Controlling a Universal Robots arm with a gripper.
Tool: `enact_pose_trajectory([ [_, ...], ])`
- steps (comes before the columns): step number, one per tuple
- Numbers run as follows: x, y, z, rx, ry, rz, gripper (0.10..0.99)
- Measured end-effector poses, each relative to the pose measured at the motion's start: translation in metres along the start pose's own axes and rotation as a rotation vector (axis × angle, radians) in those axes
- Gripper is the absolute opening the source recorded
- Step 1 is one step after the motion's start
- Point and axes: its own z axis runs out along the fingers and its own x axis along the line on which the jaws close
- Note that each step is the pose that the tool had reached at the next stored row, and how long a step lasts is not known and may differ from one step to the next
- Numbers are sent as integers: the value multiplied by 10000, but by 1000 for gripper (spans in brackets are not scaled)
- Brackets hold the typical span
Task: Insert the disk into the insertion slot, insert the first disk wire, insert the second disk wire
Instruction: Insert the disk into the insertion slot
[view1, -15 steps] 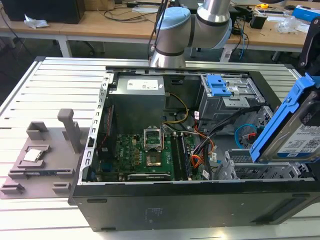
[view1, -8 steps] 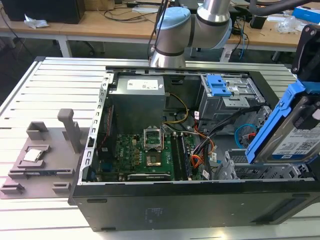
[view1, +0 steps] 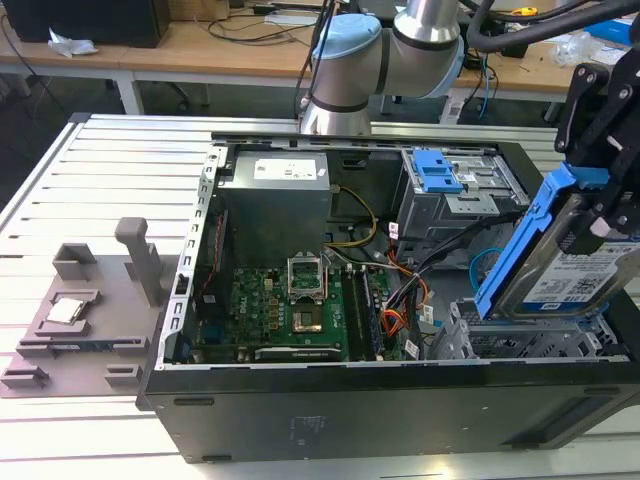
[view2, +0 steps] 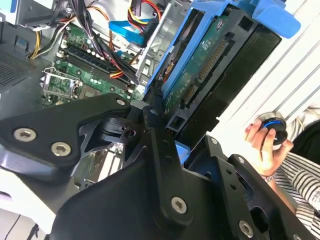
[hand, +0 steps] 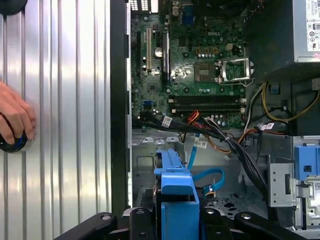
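Claw (view1: 598, 218) gripping tilted disk (view1: 575, 282), seemingly above insertion slot (view1: 505, 345)

Ribbed alu table (view1: 100, 180), wooden benches (view1: 200, 45) behind — cluttered

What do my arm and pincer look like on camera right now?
The arm is silver metal with rounded pale blue joint caps, and thick black cables run beside it. The pincer is matte black; in the second wrist view its angular linkage bars carry silver screws.
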Motion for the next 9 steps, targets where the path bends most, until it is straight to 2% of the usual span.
enact_pose_trajectory([
  [9,-73,24,130,0,-1,9,365],
])
